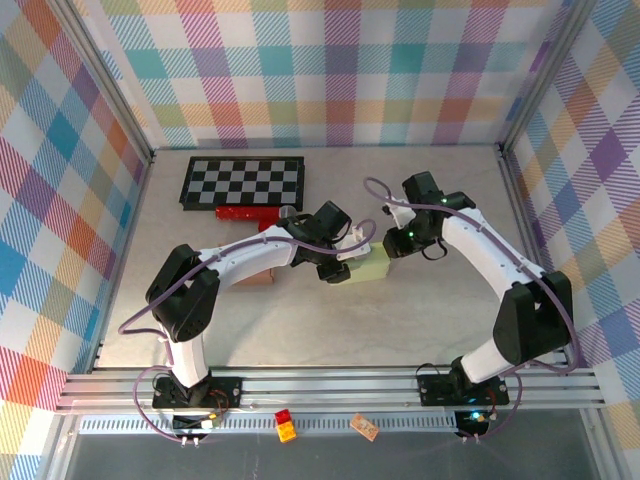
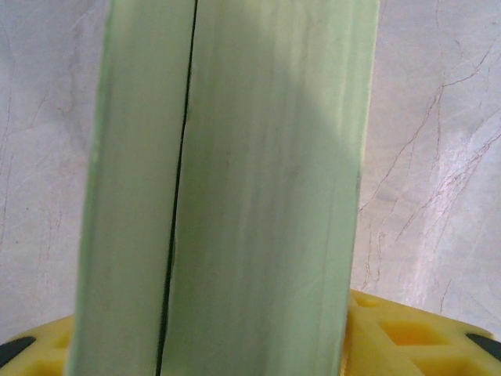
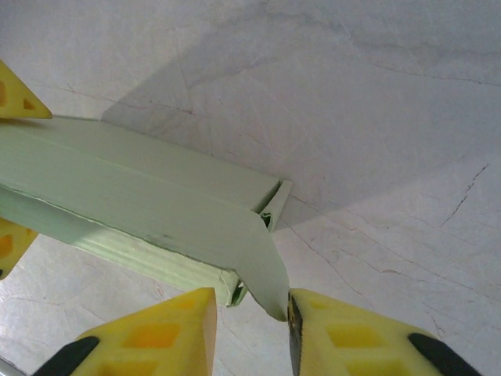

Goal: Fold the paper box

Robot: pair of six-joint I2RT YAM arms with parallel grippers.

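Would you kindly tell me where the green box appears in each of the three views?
Top external: the box lies just right of centre.
Left wrist: the box stands in the middle, running from bottom to top.
Right wrist: the box reaches from the left edge to the centre.
Shared landmark: the grey marbled table under it.

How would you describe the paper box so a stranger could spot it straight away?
On the pale marbled table, look right of the checkerboard, towards the middle. The paper box is the pale green block there, unlike the red piece beside the board.
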